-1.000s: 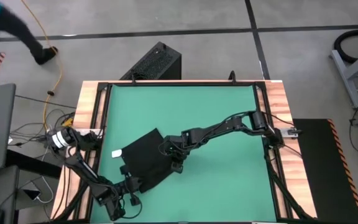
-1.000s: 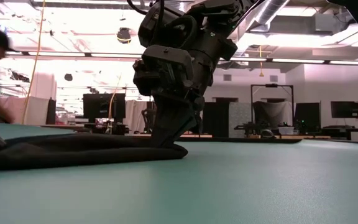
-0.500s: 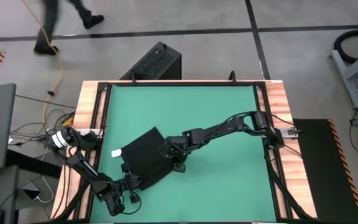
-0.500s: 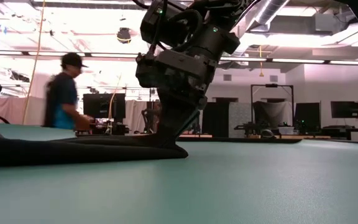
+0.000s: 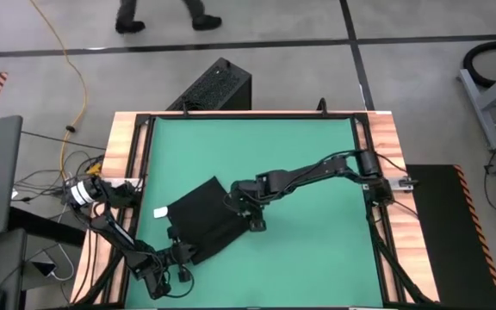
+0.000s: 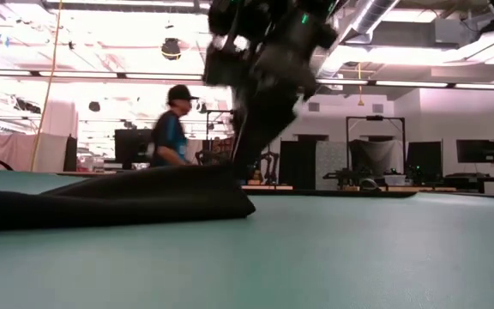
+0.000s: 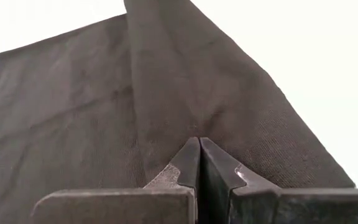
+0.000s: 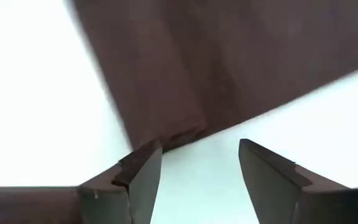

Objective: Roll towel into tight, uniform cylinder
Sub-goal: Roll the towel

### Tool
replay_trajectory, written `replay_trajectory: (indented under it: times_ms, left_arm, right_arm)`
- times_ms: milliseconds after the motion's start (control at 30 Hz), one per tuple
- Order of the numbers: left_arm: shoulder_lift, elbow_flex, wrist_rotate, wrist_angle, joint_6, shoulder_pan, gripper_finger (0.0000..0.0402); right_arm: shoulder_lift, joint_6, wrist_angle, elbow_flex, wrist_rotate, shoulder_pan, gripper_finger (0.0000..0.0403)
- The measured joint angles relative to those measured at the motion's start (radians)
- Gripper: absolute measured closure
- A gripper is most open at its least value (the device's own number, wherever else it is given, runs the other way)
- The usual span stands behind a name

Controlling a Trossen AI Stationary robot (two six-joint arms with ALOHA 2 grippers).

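Since the earlier frame we record these changes: the right gripper (image 5: 250,217) has let go of the plain black soft cloth towel (image 5: 198,220) and lifted from it, its fingers now spread with nothing between them; the person (image 6: 171,129) in the room behind has walked further along.

Item one: the towel, with a small white tag (image 5: 160,211) at its edge, lies on the green mat (image 5: 308,142) toward the left arm's side of the wooden-edged surface (image 5: 384,138). In the low view it forms a low dark mound (image 6: 110,196), thicker at the end beneath the right arm.

Item two: the right gripper, in its wrist view (image 8: 199,163), hangs just above the towel's folded corner (image 8: 185,81), apart from the cloth.

Item three: the left gripper (image 5: 179,252) sits at the towel's near edge. In its wrist view (image 7: 200,155) we see the fingers pressed together on the cloth (image 7: 104,99), pinching a raised fold.

Item four: a black ribbed box (image 5: 211,84) stands on the floor beyond the surface.
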Motion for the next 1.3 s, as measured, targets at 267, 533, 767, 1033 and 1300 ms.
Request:
replay_trajectory:
  times_ms: [267, 533, 767, 1033, 1300]
  left_arm:
    - [-0.003, 0.002, 0.035, -0.072, 0.083, 0.0, 0.0401]
    - [-0.016, 0.001, 0.061, -0.096, 0.175, 0.011, 0.0401]
    - [-0.08, -0.002, 0.122, -0.113, 0.268, 0.019, 0.0401]
    - [-0.116, -0.003, 0.177, -0.117, 0.372, 0.034, 0.0401]
    - [-0.13, -0.002, 0.195, -0.127, 0.479, 0.046, 0.0401]
  right_arm:
    - [-0.094, -0.207, -0.019, 0.001, 0.002, 0.064, 0.0163]
    - [-0.047, -0.398, 0.093, 0.002, 0.033, 0.137, 0.0164]
    - [-0.015, -0.412, 0.181, 0.001, 0.006, 0.073, 0.0187]
    - [0.056, -0.366, 0.209, 0.001, -0.063, 0.023, 0.02]
    - [0.121, -0.311, 0.193, -0.001, -0.037, 0.0, 0.0201]
